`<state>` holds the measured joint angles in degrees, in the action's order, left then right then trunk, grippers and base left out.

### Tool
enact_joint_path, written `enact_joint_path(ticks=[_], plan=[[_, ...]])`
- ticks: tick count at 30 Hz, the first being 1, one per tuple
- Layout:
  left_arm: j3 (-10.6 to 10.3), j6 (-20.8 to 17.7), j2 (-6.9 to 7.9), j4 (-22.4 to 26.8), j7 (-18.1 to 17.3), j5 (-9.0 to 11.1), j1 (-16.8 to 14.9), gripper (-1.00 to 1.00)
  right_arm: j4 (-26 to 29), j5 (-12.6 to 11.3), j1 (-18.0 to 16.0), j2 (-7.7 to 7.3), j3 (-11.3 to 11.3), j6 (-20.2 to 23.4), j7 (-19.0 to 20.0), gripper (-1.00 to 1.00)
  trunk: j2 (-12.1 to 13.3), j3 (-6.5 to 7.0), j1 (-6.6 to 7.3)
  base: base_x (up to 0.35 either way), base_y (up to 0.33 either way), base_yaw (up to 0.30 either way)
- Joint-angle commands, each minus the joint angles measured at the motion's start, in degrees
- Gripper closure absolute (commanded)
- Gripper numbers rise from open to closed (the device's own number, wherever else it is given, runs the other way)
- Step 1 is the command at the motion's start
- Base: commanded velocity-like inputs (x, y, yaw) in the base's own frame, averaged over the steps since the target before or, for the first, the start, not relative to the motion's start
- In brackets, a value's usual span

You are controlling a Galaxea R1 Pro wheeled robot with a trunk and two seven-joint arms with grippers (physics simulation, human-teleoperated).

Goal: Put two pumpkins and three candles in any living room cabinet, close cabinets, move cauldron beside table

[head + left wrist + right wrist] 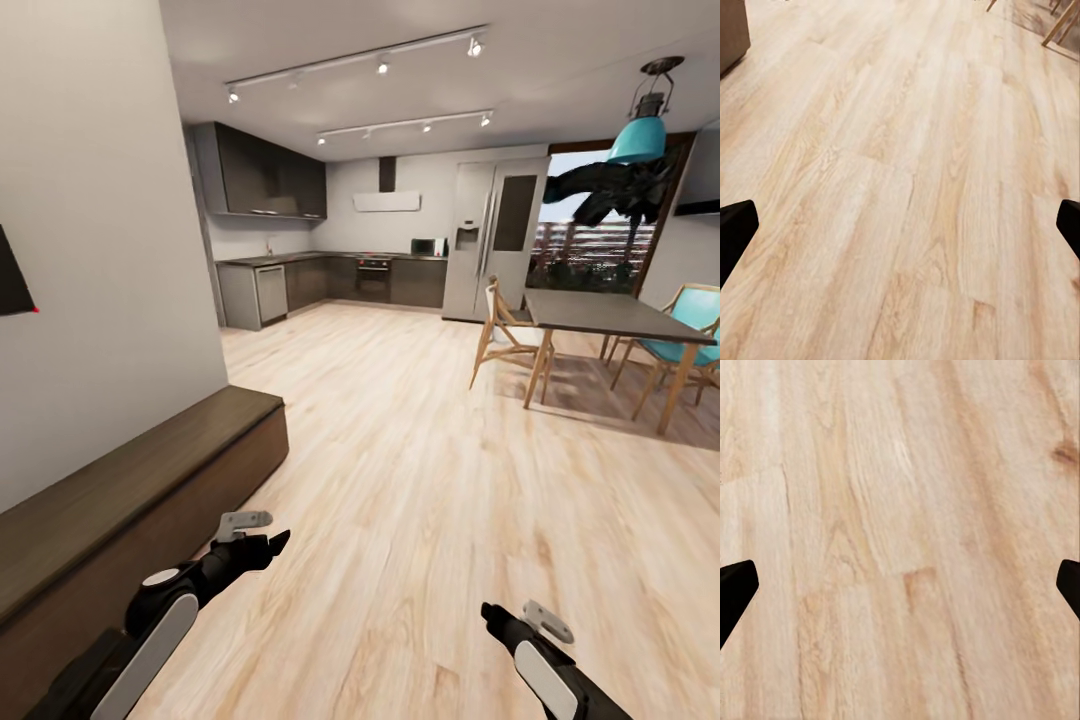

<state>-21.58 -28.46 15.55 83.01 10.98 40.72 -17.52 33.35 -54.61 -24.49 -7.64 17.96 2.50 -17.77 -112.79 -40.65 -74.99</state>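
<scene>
The cabinet (pixel 140 470), a long low dark-brown unit, runs along the left wall with its front shut; its corner shows in the left wrist view (pixel 730 30). My left gripper (pixel 268 546) hovers over the wood floor just off the cabinet's front. It is open (pixel 900 232), with nothing but floor between its fingertips. My right gripper (pixel 493 613) hangs low over the floor at the lower right, also open (pixel 900 589) and empty. The pumpkins, candles, cauldron and the living room table are out of view.
A dining table (pixel 610 318) with wooden chairs (pixel 505 335) stands ahead on the right under a teal pendant lamp (pixel 640 135). A dark kitchen (pixel 330 280) and a fridge (pixel 495 240) line the far wall. A wall TV (pixel 12 275) edge shows on the left. Wood-plank floor (pixel 420 470) stretches ahead.
</scene>
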Motion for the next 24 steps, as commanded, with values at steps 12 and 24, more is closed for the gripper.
enact_joint_path(ticks=[12, 24], plan=[[-0.2, -0.1, 0.02, 0.0, 0.6, 0.6, -0.1, -1.00, 0.0, -0.2, 0.0, -0.09, 0.4, 0.0, -0.4, -1.00, 0.0, -0.29, -0.03, 0.290, -0.138, -0.109], [-0.4, -0.1, -0.06, 0.0, 0.7, 0.7, -0.2, -1.00, 0.0, -0.2, 0.0, -0.13, 0.4, -0.1, -0.4, -1.00, 0.0, -0.77, -0.03, 0.266, -0.171, -0.264]])
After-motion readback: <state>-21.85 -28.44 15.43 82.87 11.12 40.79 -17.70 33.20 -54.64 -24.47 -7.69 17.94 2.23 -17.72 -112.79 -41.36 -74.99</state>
